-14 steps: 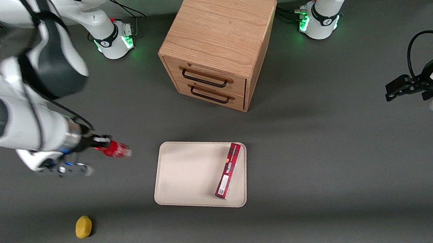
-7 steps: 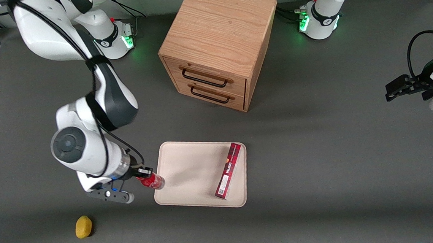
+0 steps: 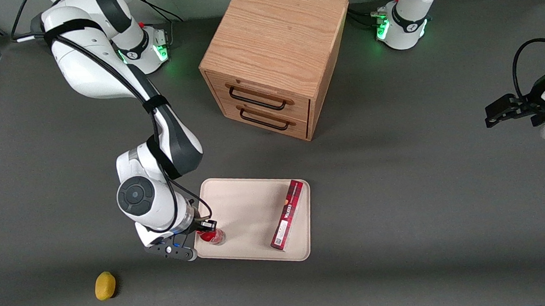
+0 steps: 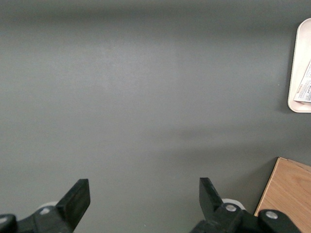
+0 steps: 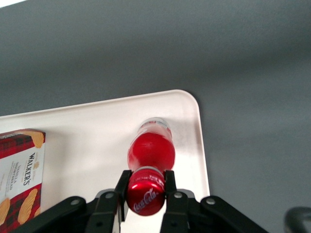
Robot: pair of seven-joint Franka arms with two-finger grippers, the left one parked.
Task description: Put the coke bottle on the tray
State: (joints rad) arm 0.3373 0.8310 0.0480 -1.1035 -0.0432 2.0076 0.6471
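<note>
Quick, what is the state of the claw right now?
Claw: closed on the coke bottle at its cap, over the tray corner nearest the working arm.

Red coke bottle with white script on its cap, in the black gripper; cream tray; red tartan box; yellow lemon; grey table.

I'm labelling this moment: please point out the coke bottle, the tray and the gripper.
coke bottle [image 5: 151,150], right wrist view, red body.
tray [image 3: 242,198], front view, bare floor.
gripper [image 5: 146,187], right wrist view, between its fingertips, shut on the cap.
</note>
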